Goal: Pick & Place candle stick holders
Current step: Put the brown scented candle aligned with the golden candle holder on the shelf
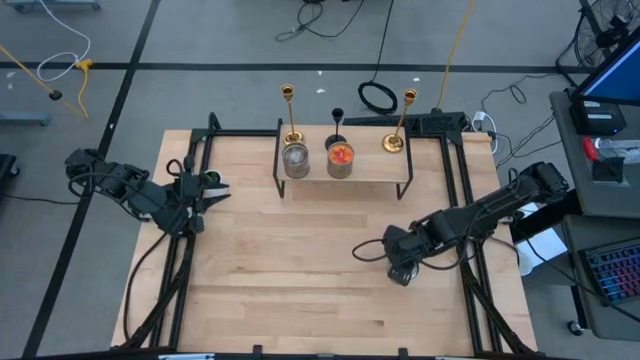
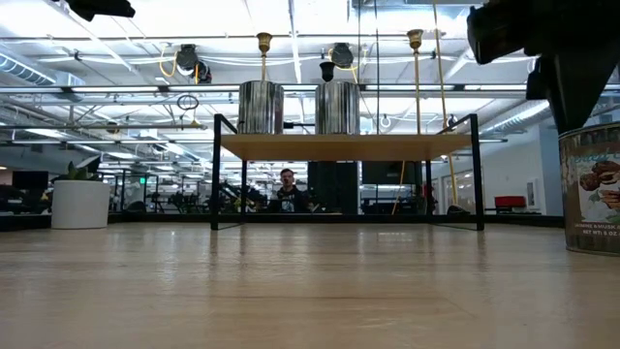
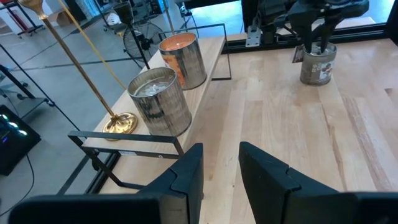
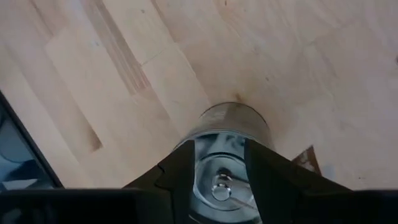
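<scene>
1. I see all three candle stick holders on the raised shelf point(image 1: 400, 170): gold holder point(image 1: 290, 115), black holder point(image 1: 338, 122), second gold holder point(image 1: 400, 125), behind two tins point(image 1: 296, 160).
2. My right gripper point(image 1: 402, 268) is over a third tin point(image 3: 317, 62) on the table point(image 1: 300, 280), fingers straddling its rim; grip unclear.
3. Left gripper point(image 3: 221, 171) waits at the table's left edge, fingers apart and empty.
4. Judging by this, no holder is picked yet.

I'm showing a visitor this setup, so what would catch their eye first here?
Probably the raised wooden shelf at the table's far edge, carrying two gold candle stick holders, a shorter black one and two shiny tin cans. Next, the right gripper poised over a third can on the table's right side.
</scene>
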Robot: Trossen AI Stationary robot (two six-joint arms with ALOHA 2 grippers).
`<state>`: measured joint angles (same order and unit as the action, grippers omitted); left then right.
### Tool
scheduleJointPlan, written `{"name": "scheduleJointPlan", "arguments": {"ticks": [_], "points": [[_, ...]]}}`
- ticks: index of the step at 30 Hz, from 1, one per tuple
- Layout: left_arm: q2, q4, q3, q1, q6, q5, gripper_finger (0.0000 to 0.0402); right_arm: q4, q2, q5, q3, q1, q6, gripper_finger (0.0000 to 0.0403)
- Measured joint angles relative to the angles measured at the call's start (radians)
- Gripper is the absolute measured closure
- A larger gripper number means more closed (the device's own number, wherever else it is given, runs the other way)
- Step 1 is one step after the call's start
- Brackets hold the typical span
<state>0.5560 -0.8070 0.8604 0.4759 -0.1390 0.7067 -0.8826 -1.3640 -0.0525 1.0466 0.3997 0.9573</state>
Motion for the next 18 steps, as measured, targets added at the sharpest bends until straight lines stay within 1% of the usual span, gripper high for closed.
{"name": "scheduleJointPlan", "arguments": {"ticks": [8,14,18], "points": [[0.0,0.0,0.0,0.0,0.002,0.001,0.0293,-0.09,0.004,-0.001,0.0,-0.008,-0.026,0.0261],[0.0,0.0,0.0,0.0,0.002,0.001,0.0293,-0.167,0.006,0.002,0.001,-0.037,-0.041,0.0261],[0.0,0.0,0.0,0.0,0.002,0.001,0.0293,-0.154,0.013,-0.002,0.001,-0.056,-0.061,0.0261]]}}
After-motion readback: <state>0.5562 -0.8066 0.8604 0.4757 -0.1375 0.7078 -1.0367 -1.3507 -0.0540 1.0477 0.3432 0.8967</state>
